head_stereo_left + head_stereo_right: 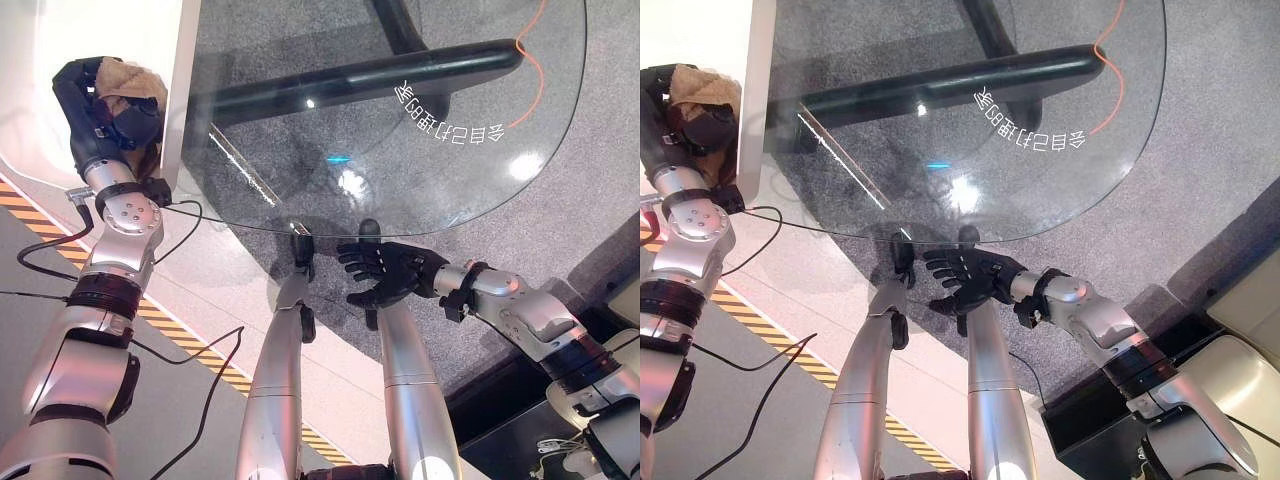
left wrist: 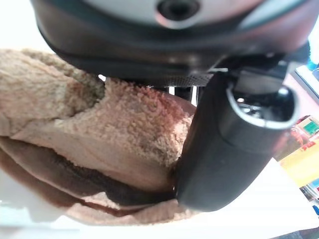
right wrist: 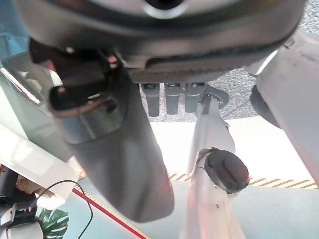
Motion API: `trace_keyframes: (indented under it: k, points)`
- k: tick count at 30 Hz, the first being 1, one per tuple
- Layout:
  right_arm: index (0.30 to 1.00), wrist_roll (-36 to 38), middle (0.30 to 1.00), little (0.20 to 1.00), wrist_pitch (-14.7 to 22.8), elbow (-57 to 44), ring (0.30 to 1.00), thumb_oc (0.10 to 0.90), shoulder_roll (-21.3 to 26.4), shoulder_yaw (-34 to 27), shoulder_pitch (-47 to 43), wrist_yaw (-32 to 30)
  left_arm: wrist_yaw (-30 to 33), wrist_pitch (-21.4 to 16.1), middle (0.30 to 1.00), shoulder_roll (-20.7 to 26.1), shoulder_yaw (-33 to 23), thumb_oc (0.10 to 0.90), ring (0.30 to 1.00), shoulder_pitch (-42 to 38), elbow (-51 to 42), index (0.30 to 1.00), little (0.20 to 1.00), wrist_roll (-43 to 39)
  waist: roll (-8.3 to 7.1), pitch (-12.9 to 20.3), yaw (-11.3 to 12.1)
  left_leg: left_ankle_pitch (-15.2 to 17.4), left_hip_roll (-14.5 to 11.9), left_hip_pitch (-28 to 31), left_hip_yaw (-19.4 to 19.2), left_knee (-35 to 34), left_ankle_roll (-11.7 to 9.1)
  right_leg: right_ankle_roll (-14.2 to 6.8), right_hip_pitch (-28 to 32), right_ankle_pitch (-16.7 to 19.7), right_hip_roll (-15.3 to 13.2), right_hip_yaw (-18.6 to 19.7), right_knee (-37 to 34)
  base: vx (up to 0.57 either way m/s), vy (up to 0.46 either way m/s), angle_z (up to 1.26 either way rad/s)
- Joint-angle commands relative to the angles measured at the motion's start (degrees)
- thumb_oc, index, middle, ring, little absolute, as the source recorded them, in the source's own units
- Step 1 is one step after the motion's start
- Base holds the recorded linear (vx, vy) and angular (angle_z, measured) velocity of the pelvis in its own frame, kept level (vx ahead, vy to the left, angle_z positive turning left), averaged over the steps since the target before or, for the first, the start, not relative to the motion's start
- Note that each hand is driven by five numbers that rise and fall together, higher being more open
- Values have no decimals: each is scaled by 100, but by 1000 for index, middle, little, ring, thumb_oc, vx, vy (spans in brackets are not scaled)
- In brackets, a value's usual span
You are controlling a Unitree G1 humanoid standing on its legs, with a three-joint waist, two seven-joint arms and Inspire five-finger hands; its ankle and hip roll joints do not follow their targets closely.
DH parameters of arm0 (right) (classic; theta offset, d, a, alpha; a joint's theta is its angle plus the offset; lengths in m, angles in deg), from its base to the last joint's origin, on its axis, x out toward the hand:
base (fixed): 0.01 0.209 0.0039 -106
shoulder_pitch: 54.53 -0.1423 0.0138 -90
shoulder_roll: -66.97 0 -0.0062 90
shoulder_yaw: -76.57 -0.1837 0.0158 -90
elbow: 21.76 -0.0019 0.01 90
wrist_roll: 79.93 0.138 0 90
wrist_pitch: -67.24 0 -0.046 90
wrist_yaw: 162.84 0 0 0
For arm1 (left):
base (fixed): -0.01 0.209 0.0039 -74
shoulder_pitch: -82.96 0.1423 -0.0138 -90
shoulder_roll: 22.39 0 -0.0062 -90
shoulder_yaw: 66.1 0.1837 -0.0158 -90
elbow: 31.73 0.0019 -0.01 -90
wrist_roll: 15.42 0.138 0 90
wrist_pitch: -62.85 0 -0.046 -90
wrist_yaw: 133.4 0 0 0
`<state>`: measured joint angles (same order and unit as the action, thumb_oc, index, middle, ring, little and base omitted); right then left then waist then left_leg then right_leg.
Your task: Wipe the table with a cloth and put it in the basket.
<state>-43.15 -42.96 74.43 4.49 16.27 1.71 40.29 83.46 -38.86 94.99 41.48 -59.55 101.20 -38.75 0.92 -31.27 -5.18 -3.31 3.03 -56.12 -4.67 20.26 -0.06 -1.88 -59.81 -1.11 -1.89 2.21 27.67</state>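
Left hand [image 1: 105,100] clamps bunched tan cloth [image 2: 99,134] off the tabletop's [image 1: 400,150] left edge; soft, light, grip anywhere. Right hand [image 1: 385,272] fingers spread, empty.

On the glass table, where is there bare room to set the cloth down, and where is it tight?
The glass table top is bare from its near curved rim by the right robot hand across to the printed lettering. It is tight at the left, where the left robot hand clutches the cloth over the white surface.
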Motion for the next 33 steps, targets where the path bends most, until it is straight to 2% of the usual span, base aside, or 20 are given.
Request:
trace_keyframes:
  k: [1, 2, 3, 4, 17, 27, 33]
  points:
    - [900, 492, 900, 900, 92, -363, 900, 800, -37, 215, 197, 65, 51, -373, 422, 460, -125, 243, 422, -363, -30, 422, 343, -13, 27, 147, -15, 372, 218, 45, -228, 358, 88, -123, 63, 357, 120, -167, -487, 0, 0, 0]
    - [900, 485, 900, 900, 106, -369, 900, 800, -50, 202, 205, 39, 5, -327, 618, 443, -107, 471, 618, -366, -36, 618, 571, -29, 27, 147, -16, 367, 225, 45, -222, 356, 85, -128, 57, 372, 122, -163, -488, 0, 0, 0]
    - [900, 487, 900, 900, 109, -368, 900, 800, -51, 201, 206, 36, 1, -325, 719, 445, -105, 589, 719, -368, -35, 719, 689, -29, 27, 147, -16, 367, 225, 45, -221, 356, 85, -129, 56, 374, 122, -163, -487, 0, 0, 0]
    - [900, 499, 900, 900, 139, -347, 900, 800, -52, 184, 217, 46, -54, -293, 900, 470, -103, 800, 900, -363, -31, 900, 900, -55, 28, 147, -11, 369, 227, 55, -214, 355, 85, -133, 68, 378, 119, -160, -495, 0, 0, 0]
    - [900, 391, 900, 900, 225, -363, 900, 800, -123, 115, 339, 68, -2, -62, 900, 569, -121, 800, 900, -336, 13, 900, 900, -28, 57, 147, 9, 393, 256, 323, -193, 285, 103, -136, 330, 335, 93, -205, -562, 0, -5, 0]
    - [900, 123, 900, 900, 308, -461, 900, 800, -90, 41, 560, 138, 219, 409, 900, 893, -273, 800, 900, -93, -40, 900, 900, 249, 106, 147, 76, 442, 276, 668, -152, 250, 107, -133, 695, 279, 36, -327, -627, 0, 0, 0]
    - [900, 39, 900, 900, 316, -633, 900, 800, -86, -56, 720, 207, 166, 489, 900, 1063, -488, 800, 900, 189, -47, 900, 900, 264, 145, 147, 106, 479, 293, 864, -141, 259, 120, -117, 907, 221, 21, -366, -630, 0, 0, 0]
